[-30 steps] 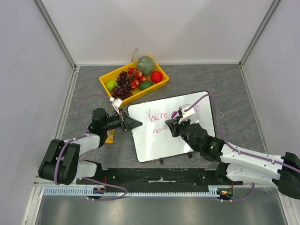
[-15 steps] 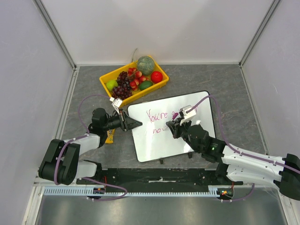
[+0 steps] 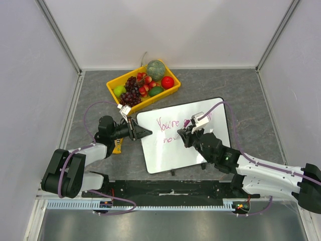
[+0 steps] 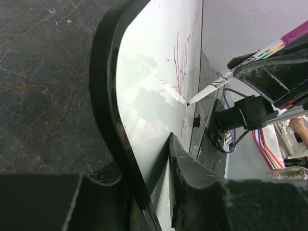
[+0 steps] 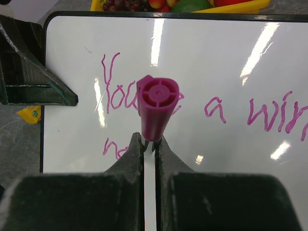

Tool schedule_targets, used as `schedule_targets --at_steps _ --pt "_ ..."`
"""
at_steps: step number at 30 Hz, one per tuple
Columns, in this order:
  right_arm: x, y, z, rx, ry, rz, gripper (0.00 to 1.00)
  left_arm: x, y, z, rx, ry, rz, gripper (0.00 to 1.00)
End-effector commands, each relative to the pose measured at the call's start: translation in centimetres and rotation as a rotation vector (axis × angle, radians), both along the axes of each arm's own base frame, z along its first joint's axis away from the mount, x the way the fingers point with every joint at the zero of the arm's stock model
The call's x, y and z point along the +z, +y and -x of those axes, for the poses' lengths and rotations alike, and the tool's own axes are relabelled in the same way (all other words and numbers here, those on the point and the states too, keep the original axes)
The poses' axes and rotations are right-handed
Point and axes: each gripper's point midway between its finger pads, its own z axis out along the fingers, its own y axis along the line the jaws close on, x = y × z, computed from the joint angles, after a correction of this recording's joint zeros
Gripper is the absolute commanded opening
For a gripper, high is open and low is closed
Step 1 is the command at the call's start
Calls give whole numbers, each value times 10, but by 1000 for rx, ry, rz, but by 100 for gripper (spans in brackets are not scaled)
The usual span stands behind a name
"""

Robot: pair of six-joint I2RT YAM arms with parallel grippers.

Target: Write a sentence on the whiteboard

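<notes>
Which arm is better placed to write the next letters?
Right. The right tool is shut on the purple marker, tip touching the whiteboard beside the unfinished second line. The left tool grips the board's edge, steadying it.

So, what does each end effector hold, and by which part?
Right end effector: the purple marker, by its barrel. Left end effector: the whiteboard, by its left edge.

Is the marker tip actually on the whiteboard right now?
Touching. In the left wrist view the tip of the marker meets its own reflection on the whiteboard, with no gap between them.
</notes>
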Motion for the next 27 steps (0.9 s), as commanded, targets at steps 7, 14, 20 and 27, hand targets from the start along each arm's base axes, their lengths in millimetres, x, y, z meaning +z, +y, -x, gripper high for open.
schedule_targets --at_steps 7,14,20,27 --pt "18 -12 -19 -106 -51 47 0 -26 0 2 -19 -77 -106 2" --pt "16 -10 -19 -91 -44 57 0 -26 0 2 -21 -75 -106 2" --pt "2 -12 -13 -79 -13 65 0 -26 0 1 -19 -77 -106 2" --pt "-11 -17 -6 -69 19 61 0 -27 0 2 -21 -74 -107 2"
